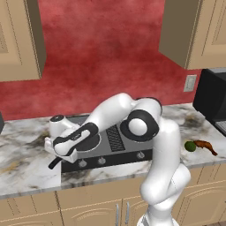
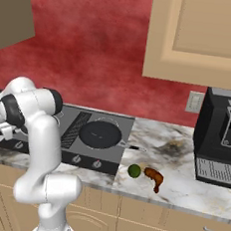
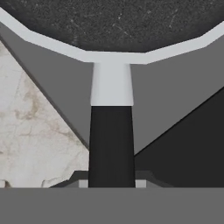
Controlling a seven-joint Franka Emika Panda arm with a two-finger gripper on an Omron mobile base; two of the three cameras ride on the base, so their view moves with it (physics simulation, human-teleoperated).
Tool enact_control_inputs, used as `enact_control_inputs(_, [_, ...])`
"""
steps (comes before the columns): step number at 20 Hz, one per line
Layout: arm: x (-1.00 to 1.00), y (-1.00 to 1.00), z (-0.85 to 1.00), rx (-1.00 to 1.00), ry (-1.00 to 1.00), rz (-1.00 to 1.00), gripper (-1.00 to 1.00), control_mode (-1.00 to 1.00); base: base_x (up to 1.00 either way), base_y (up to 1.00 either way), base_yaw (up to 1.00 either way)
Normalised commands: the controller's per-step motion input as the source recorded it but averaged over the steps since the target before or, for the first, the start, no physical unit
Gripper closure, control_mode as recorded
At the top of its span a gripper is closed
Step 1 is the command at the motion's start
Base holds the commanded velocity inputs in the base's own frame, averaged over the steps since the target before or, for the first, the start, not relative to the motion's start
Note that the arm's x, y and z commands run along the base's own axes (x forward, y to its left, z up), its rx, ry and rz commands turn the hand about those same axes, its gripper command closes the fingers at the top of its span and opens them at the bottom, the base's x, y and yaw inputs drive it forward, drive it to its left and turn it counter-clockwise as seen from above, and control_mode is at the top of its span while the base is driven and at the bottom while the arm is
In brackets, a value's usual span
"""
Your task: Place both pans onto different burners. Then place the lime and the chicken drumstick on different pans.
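Observation:
My gripper (image 3: pixel 111 181) is shut on the long black handle (image 3: pixel 111 144) of one pan (image 3: pixel 113 22), whose black bottom and pale rim lie straight ahead in the hand view. From the left base view, this pan (image 1: pixel 91 141) sits under my hand at the stove's left side, and my gripper (image 1: pixel 58 155) is at the stove's left front corner. I cannot tell whether the pan rests on the burner. The other pan (image 2: pixel 100 134) lies on a right burner with its handle pointing right. The lime (image 2: pixel 134 171) (image 1: pixel 190 146) and the chicken drumstick (image 2: pixel 154 177) (image 1: pixel 205 145) lie side by side on the counter right of the stove.
The grey stove (image 2: pixel 71 128) has knobs along its front panel (image 1: pixel 114 160). A black appliance (image 2: pixel 220 142) stands at the far right of the marble counter (image 1: pixel 26 167). Wall cabinets (image 2: pixel 200 35) hang above. My arm's elbow (image 1: pixel 139 126) covers the stove's right half in the left base view.

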Motion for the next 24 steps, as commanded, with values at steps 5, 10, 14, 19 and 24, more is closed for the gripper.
enact_control_inputs(5, [0.00, -0.11, 0.00, 0.00, 0.00, 0.00, 1.00, -1.00, 0.00, 0.00, 0.00])
enact_control_inputs(10, [0.00, -0.02, 0.00, 0.00, 0.00, 0.00, -1.00, -1.00, 0.00, 0.00, 0.00])
enact_control_inputs(14, [0.00, 0.00, 0.00, 0.00, 0.00, 0.00, -1.00, -1.00, 0.00, 0.00, 0.00])
enact_control_inputs(19, [0.00, -0.04, 0.00, 0.00, 0.00, 0.00, -1.00, -1.00, 0.00, 0.00, 0.00])
enact_control_inputs(24, [0.00, -0.17, 0.26, 0.00, 0.00, 0.00, -1.00, -1.00, 0.00, 0.00, 0.00])
